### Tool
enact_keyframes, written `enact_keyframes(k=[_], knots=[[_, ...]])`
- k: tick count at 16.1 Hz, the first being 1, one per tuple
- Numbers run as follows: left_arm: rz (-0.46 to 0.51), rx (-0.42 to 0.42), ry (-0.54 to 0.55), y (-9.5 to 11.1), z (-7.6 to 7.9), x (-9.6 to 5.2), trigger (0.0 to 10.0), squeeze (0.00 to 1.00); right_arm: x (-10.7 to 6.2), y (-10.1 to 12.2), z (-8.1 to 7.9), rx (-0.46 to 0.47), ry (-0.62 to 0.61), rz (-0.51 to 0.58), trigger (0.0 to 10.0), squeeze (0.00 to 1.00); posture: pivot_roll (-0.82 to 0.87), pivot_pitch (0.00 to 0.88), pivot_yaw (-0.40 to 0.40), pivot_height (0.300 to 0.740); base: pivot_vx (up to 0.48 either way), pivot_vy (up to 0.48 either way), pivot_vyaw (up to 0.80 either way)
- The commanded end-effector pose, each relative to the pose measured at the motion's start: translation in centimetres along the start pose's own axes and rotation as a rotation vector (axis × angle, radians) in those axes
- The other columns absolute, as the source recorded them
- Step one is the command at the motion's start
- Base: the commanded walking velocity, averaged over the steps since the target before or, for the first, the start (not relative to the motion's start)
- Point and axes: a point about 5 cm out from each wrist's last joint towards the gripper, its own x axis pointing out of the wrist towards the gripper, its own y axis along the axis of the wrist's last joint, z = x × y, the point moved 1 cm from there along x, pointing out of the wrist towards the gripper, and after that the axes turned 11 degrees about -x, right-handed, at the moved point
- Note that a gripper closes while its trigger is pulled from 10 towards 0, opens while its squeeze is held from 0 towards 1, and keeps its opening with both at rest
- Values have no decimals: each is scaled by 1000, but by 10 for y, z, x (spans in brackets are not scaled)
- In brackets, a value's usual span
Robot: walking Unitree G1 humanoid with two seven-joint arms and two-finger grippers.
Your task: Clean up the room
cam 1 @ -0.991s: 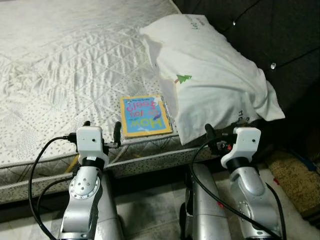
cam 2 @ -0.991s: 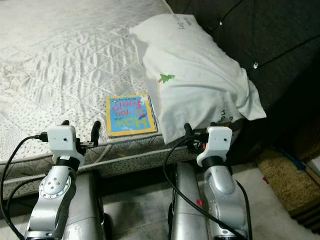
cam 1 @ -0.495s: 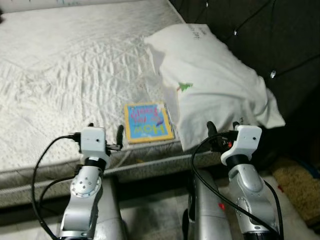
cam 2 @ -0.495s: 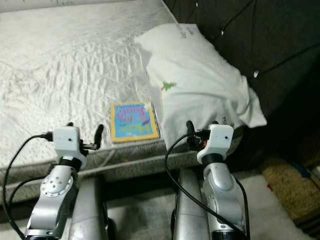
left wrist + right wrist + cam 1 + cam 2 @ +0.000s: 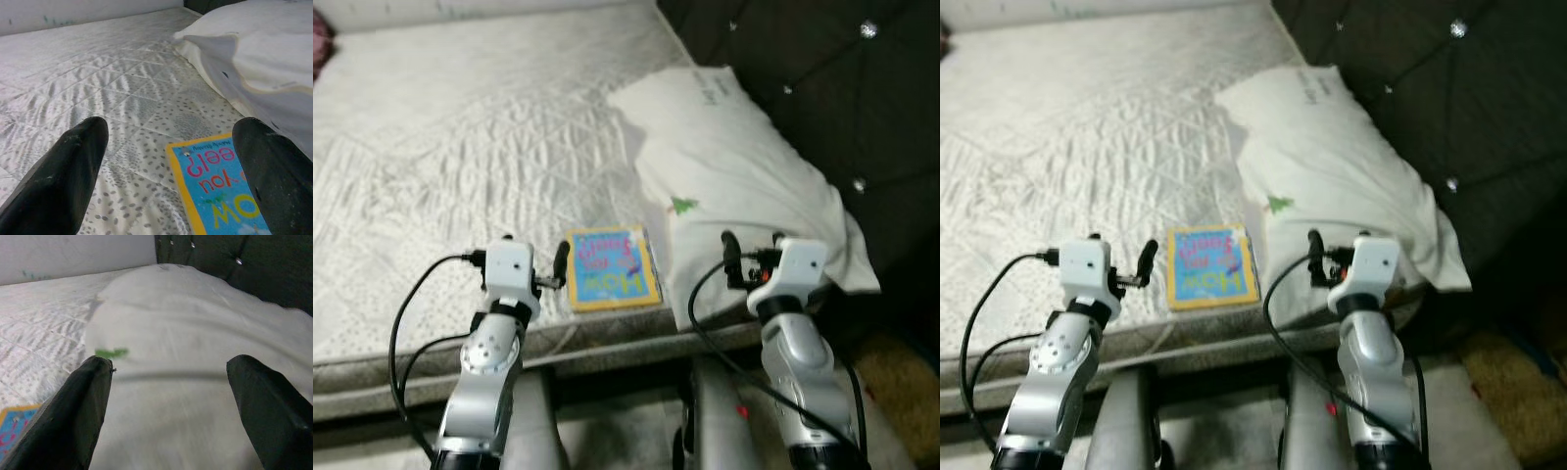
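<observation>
**Robot at the bedside, book not yet picked up**

A humanoid robot looks down at a bed with a white quilted mattress (image 5: 460, 147) patterned with small grey specks. Near the mattress's front edge lies a thin square picture book with a yellow border and a blue cover (image 5: 612, 267), flat and face up, its title upside down to the robot. Just beside it, on the robot's right, a large white pillow with a small green tree print (image 5: 734, 186) rests against a dark tufted headboard (image 5: 822, 78); one corner of the pillow hangs over the mattress edge.

Both silver arms are raised in front of the bed. The left gripper (image 5: 532, 262) hovers over the mattress just to the left of the book, its two black fingers (image 5: 58, 171) spread apart and holding nothing. The right gripper (image 5: 750, 257) hovers over the near edge of the pillow, its fingers (image 5: 73, 406) also apart and empty.

The tidying appears to be at an early stage: the book sits untouched on the bed. Picking it up and putting it away seems to be what remains here.
</observation>
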Motion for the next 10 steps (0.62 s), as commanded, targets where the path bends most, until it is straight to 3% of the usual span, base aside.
enact_keyframes(k=[1,10], knots=[[-26,-7,8,-3,-2,0,10000,0,1,1,3,4,-19,2,10000,0,-8,6,20,658,0,0,0],[-49,-12,-46,-6,4,1,10000,0,-1,1,17,-13,-67,-3,10000,0,-22,2,23,740,0,0,0]])
